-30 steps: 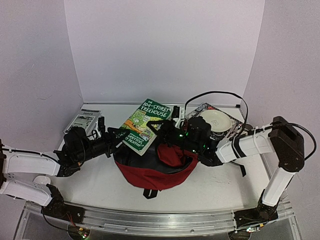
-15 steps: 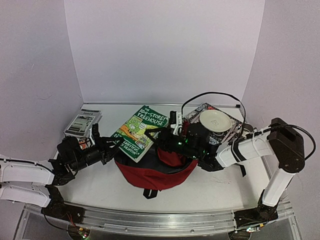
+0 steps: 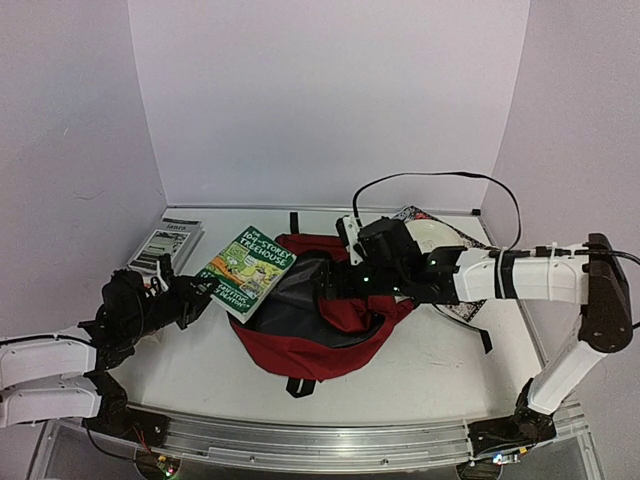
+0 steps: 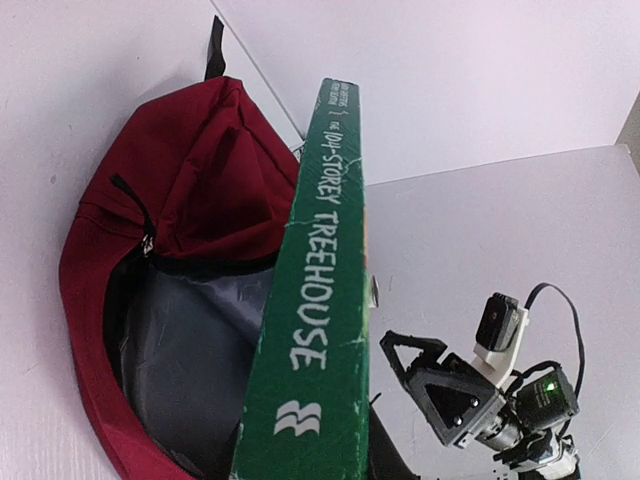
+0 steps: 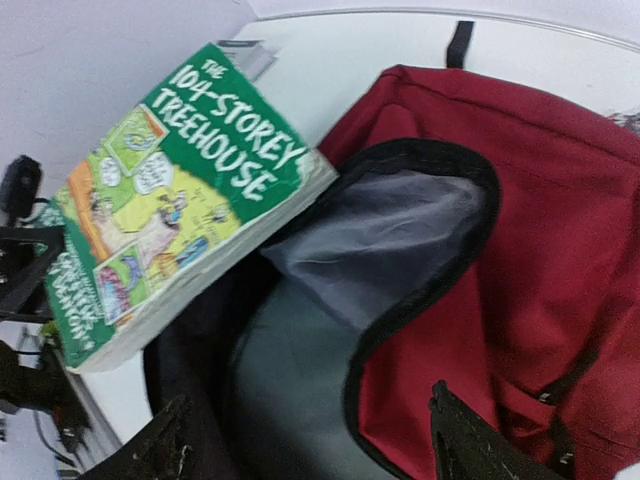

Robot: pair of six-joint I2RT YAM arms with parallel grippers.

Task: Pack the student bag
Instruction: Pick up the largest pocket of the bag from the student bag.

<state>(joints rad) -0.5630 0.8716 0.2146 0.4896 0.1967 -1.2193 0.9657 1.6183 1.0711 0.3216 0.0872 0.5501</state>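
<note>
Left claw (image 3: 200, 293) clamped the green book (image 3: 245, 272), spine reading "The 104-Storey Treehouse", at the open mouth of the red student bag (image 3: 300, 352); I saw the right claw (image 5: 308, 425) spread wide over its rim.

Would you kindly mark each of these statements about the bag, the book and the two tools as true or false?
1. The student bag is open, showing its grey lining. True.
2. The green book lies fully inside the bag. False: it is held at the bag's left rim, not inside.
3. The left tool grips the green book. True.
4. The right tool is shut tight. False: its fingers stand wide apart over the bag's opening.
</note>
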